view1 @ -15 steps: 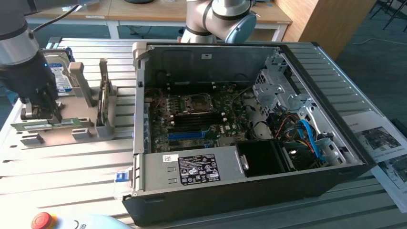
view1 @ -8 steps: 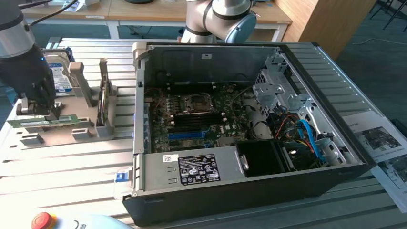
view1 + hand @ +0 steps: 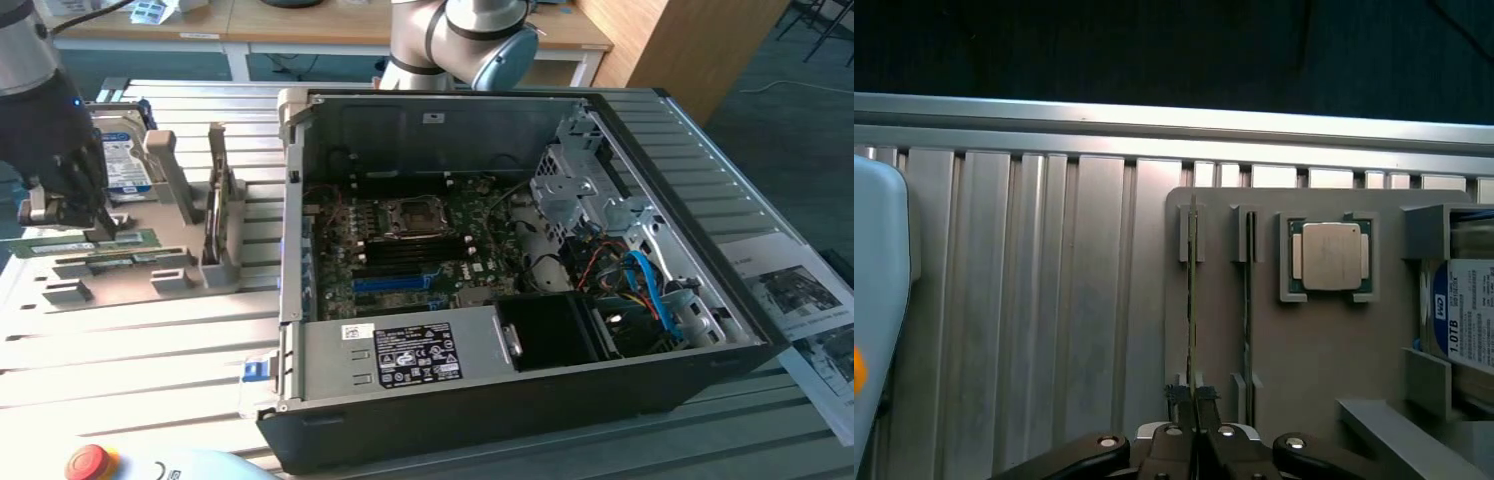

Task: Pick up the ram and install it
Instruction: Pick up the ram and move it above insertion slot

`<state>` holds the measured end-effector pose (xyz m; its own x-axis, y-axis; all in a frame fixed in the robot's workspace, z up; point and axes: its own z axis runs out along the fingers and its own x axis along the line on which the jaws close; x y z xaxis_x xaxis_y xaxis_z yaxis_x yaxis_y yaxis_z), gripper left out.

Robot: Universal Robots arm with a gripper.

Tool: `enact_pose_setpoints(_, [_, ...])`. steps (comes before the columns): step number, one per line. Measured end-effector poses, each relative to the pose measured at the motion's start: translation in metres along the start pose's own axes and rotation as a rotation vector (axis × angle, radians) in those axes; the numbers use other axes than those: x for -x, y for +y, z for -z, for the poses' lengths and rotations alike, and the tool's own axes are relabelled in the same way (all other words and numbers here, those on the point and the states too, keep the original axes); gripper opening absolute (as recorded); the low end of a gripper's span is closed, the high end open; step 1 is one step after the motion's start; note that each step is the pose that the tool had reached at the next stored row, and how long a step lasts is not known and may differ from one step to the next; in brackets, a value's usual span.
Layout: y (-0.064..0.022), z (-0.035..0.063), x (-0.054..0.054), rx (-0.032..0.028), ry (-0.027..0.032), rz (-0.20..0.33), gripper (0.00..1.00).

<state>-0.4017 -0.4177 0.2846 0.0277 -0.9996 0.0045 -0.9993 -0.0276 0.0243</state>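
Apparently gripper (image 3: 1193,396) clamps one ram (image 3: 1192,300) of two.

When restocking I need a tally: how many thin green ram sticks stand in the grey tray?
1. One thin green ram stick is held above the tray, farthest from the square silver processor chip, pinched by the shut jaws; the other stands in the tray, nearer the chip.

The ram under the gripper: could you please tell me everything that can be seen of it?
The ram is a long, thin, greenish stick seen edge-on, held in the air, lifted out of its slotted posts, above a grey holder tray. It runs parallel to a second stick beside it, not touching. The gripper is shut on its upper edge near the middle.
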Motion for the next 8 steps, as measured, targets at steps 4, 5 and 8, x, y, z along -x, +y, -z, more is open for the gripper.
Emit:
enact_pose_setpoints(4, [0.0003, 0.0112, 0.000, 0.0001, 0.0043, 0.000, 0.12])
enact_pose_setpoints(5, [0.0003, 0.0141, 0.000, 0.0002, 0.0055, 0.000, 0.12])
enact_pose_setpoints(8, [0.0006, 0.0229, 0.000, 0.0003, 0.0099, 0.000, 0.12])
